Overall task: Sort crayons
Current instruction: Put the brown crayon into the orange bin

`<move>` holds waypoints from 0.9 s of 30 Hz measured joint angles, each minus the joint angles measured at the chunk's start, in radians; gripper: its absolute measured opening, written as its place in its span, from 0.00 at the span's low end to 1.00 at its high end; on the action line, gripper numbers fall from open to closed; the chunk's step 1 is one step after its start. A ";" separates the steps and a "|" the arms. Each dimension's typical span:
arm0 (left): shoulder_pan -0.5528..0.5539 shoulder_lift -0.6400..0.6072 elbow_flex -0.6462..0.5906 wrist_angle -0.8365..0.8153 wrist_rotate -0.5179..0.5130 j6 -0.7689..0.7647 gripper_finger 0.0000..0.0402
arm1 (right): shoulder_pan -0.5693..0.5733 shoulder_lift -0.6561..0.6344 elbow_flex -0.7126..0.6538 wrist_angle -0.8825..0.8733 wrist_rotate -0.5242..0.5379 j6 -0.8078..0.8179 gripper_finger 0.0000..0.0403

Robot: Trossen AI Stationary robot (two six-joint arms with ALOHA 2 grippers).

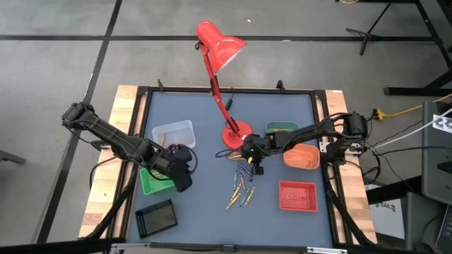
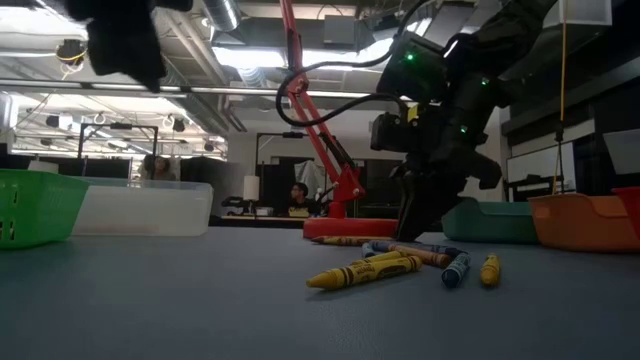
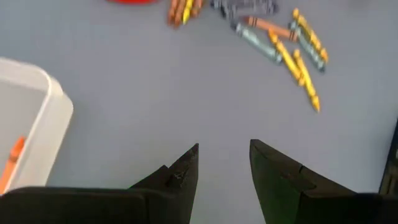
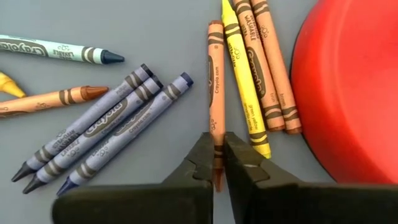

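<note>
Down by the lamp base [image 4: 354, 87], right gripper [image 4: 219, 163] pinches an orange crayon [image 4: 216, 81] (likely for sorting); left gripper [image 3: 224, 168] waits open over the table [image 3: 124, 93], holding nothing.

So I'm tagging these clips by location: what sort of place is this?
Likely a robotics lab or workshop: exposed ceiling ducts and strip lights, people seated at desks behind, and tripod legs on a bare concrete floor.

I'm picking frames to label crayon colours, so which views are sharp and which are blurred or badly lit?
Right wrist view: crisp, wrapper print readable on the orange crayon in the right gripper. Left wrist view: soft, crayons smeared. Low view: bright ceiling lights, arm dark against them. High view: evenly lit, crayons tiny.
</note>
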 joint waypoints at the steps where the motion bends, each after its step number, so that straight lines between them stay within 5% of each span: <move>1: 0.000 0.000 0.000 0.011 -0.015 0.001 0.32 | 0.000 -0.003 0.004 -0.009 -0.008 0.001 0.03; 13: 0.001 0.000 0.000 0.083 -0.163 0.121 0.32 | 0.001 -0.035 0.244 -0.488 -0.062 -0.011 0.02; 27: 0.051 0.000 0.000 0.096 -0.171 0.157 0.32 | 0.001 -0.233 0.380 -0.851 -0.084 -0.022 0.01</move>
